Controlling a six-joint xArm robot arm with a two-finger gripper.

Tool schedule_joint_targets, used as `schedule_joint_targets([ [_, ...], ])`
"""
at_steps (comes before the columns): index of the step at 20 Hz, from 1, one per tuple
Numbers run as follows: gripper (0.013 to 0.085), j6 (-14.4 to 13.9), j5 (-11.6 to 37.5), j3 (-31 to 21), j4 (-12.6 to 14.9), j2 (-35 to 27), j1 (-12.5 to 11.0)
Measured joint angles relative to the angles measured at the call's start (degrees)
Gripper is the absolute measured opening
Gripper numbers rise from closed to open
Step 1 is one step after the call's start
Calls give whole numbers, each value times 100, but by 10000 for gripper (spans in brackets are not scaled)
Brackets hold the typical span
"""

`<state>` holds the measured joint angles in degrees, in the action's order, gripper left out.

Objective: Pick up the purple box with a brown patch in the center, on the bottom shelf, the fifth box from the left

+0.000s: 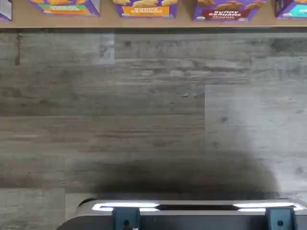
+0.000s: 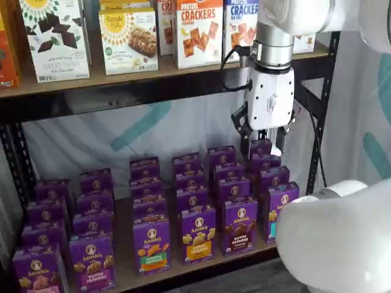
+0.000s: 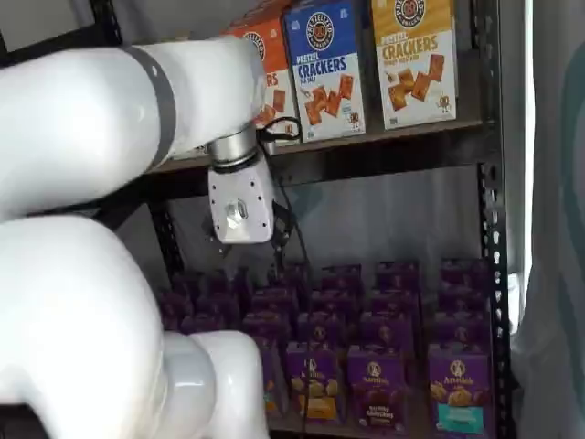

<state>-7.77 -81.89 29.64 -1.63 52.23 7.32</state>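
The purple box (image 2: 239, 224) stands upright in the front row on the bottom shelf (image 2: 183, 276), with brown bunny cookies mid-front and a magenta lower band. It also shows in a shelf view (image 3: 377, 388), and its lower front shows in the wrist view (image 1: 228, 10). My gripper (image 2: 263, 145) hangs above the back rows, up and a little right of the box, apart from it. Its black fingers show a gap and hold nothing. Its white body (image 3: 239, 212) shows in a shelf view.
Rows of purple cartons fill the bottom shelf, a yellow-band one (image 2: 198, 235) left and a teal-band one (image 2: 280, 210) right of the box. Cracker boxes (image 2: 198, 30) stand on the upper board. A black rack post (image 2: 322, 116) is right. White arm links (image 3: 82, 302) fill the foreground.
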Motion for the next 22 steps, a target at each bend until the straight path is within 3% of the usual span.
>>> schedule_joint_targets([
  [1, 850, -113, 0, 1, 168, -2, 96],
  [9, 850, -172, 431, -244, 267, -7, 124],
  [18, 850, -52, 1386, -717, 59, -391, 61],
  [22, 850, 63, 2021, -894, -22, -890, -9],
])
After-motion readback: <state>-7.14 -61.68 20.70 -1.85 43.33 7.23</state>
